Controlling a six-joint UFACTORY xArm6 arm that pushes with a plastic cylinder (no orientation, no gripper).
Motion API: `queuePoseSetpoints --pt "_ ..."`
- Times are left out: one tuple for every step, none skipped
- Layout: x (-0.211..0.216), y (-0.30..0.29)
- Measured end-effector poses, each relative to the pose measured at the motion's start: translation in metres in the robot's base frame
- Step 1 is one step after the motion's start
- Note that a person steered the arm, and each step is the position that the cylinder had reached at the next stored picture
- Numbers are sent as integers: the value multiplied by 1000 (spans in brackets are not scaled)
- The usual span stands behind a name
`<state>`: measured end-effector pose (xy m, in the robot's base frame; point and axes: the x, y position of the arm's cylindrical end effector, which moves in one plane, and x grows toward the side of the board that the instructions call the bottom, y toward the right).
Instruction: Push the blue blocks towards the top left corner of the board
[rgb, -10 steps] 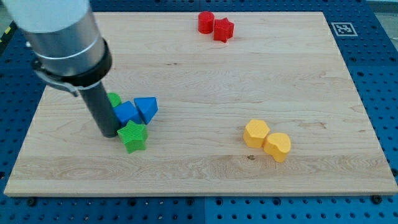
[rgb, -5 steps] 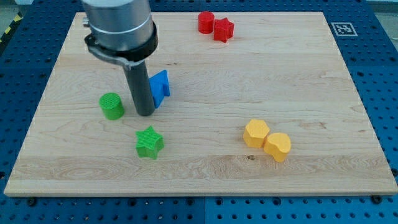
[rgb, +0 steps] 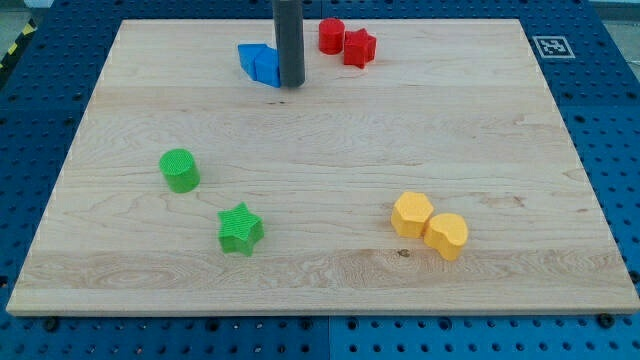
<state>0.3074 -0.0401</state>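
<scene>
Two blue blocks sit pressed together near the view's top, left of centre on the wooden board; their shapes are hard to make out. My tip stands at their right side, touching them. The rod rises out of the view's top edge.
A red cylinder and a red star-like block sit just right of my tip. A green cylinder and a green star lie at the lower left. Two yellow blocks lie at the lower right.
My tip has moved up and right across the board, pushing the blue blocks from beside the green blocks to the top. The green blocks stayed behind, now apart.
</scene>
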Motion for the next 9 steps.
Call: queuePoseSetpoints --pt "-21 0" --pt "-30 0" --pt "-30 0" --pt "-24 0" --pt "-8 -2" --pt "-8 -2" --pt "-8 -11" --pt "-8 -34" --pt "-8 -51"
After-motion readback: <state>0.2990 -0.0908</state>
